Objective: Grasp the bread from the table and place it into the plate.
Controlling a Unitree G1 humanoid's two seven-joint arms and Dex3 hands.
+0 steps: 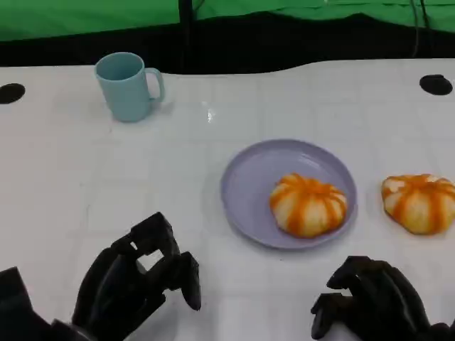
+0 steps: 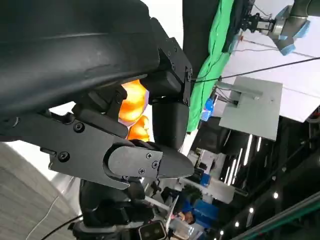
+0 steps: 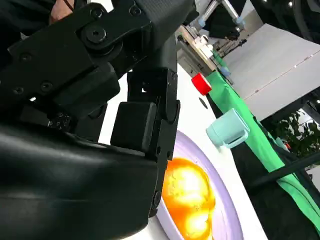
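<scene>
One bread is already seated in the plate; a second bread is left on the surface, just beside it. Nothing is held: the left hand is nearly closed, the right hand curled.

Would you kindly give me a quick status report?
Left hand and right hand hold nothing. One bread on plate; second bread on table. Path unobstructed.

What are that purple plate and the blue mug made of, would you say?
The plate looks like matte plastic or melamine: flat lavender colour, soft sheen, thin rim. The mug seems similar, plastic or glazed ceramic: even pale blue, dull surface. The pictures cannot settle which.
</scene>
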